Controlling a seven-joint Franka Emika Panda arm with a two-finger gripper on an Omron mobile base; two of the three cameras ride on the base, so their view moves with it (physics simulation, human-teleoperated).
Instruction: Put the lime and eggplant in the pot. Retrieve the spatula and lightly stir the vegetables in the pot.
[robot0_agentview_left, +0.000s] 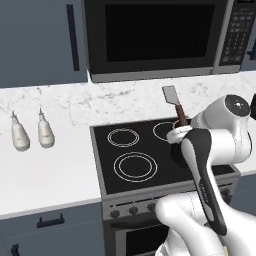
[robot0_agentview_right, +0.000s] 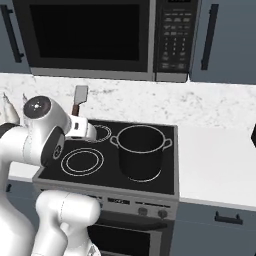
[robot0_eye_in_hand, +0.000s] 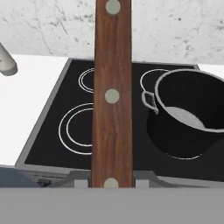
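Spatula (robot0_eye_in_hand: 112, 94) seemingly clamped between fingers (robot0_eye_in_hand: 142, 178), left of pot (robot0_eye_in_hand: 188, 118).

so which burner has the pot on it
The front right burner: the pot stands there, beside the bare front left ring. The two back rings lie behind, uncovered, near the gripper holding the spatula.

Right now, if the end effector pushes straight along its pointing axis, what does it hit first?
Likely the stovetop between the left burners and the pot, judging by the hand view centre. Depth is unclear. It is shut on the spatula.
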